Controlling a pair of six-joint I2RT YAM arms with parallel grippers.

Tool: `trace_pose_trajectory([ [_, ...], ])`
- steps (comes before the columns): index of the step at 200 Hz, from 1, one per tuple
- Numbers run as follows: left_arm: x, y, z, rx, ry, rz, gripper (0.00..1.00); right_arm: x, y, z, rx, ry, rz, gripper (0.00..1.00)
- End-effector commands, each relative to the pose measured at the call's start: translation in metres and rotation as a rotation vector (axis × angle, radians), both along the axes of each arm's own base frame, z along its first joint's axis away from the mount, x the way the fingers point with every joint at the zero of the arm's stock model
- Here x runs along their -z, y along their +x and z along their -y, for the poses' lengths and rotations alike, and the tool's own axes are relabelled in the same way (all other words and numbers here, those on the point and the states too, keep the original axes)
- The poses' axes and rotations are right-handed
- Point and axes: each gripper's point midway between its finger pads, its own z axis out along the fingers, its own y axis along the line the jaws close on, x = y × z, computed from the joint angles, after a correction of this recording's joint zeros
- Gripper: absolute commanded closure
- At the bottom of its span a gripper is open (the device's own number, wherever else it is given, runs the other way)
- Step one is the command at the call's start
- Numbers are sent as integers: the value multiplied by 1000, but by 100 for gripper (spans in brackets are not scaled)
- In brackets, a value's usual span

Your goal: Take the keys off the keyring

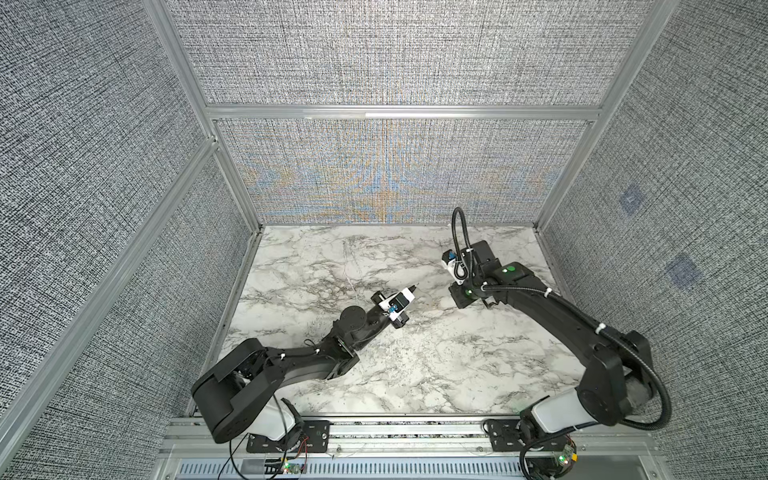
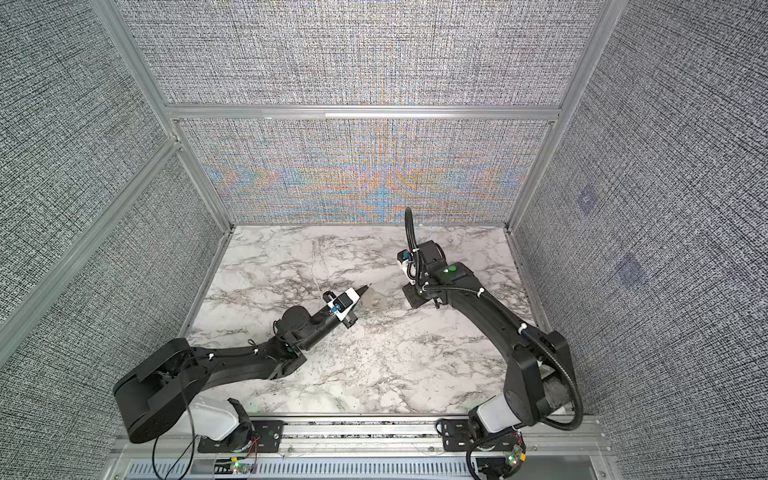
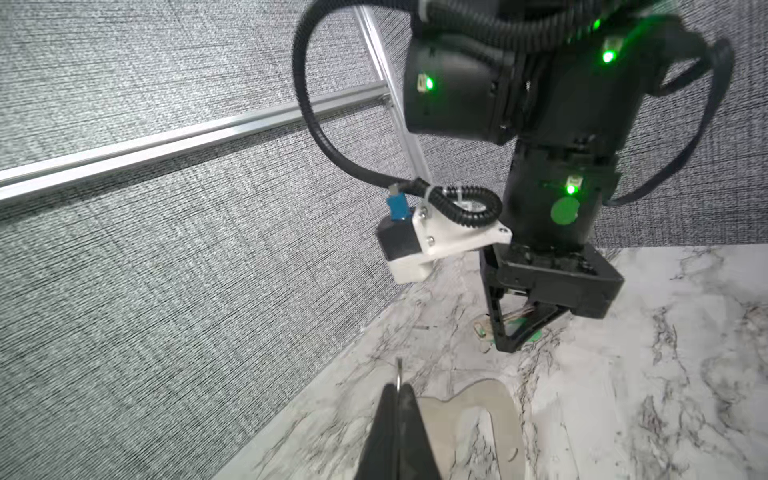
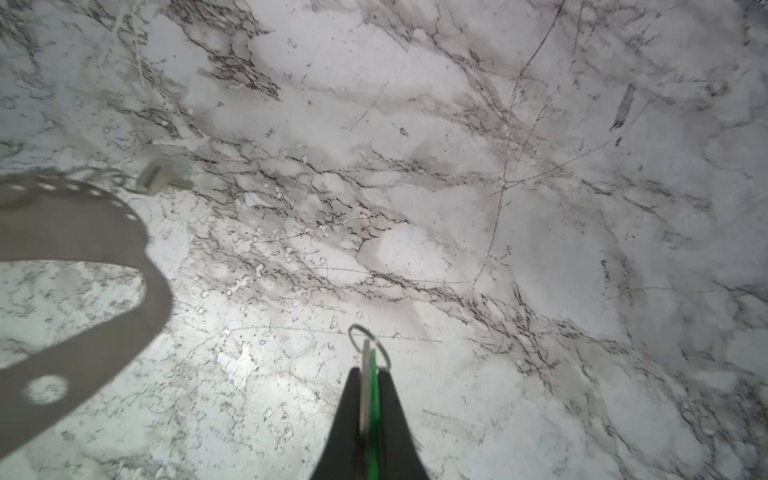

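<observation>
Your right gripper is clamped closed on the keys; left gripper pinches a thin metal strip. The keyring is at the right gripper's fingertips.

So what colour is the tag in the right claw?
Bright green tag, clearest in the right wrist view.

A robotics lab: an enclosed tabletop test cell.
The left arm and right arm are mounted on an aluminium rail at the front of a marble-patterned tabletop, boxed in on three sides by grey woven panels in bare aluminium framing; loose wiring and lit circuit boards sit exposed by the bases.
</observation>
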Motion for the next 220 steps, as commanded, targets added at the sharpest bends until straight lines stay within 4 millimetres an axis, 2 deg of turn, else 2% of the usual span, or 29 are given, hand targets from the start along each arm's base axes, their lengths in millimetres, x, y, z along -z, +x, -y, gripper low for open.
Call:
trace_pose_trajectory([
  [1,6,7,-21,-104,49,-9,100,15,14,-14,-51,48,5,100],
  [24,14,8,-41,-165,88,-43,100,42,18,-11,-37,28,-61,100],
  [47,25,13,-62,-196,87,-106,100,58,26,-10,-7,46,-102,100],
  [67,33,13,-71,-204,102,-132,100,72,33,-5,35,50,-135,100],
  [118,49,21,-77,-223,104,-174,100,97,43,4,97,38,-190,99],
  [165,65,28,-70,-216,135,-228,100,103,48,15,149,76,-237,84],
  [220,73,31,-57,-172,148,-254,100,103,55,34,206,91,-244,69],
])
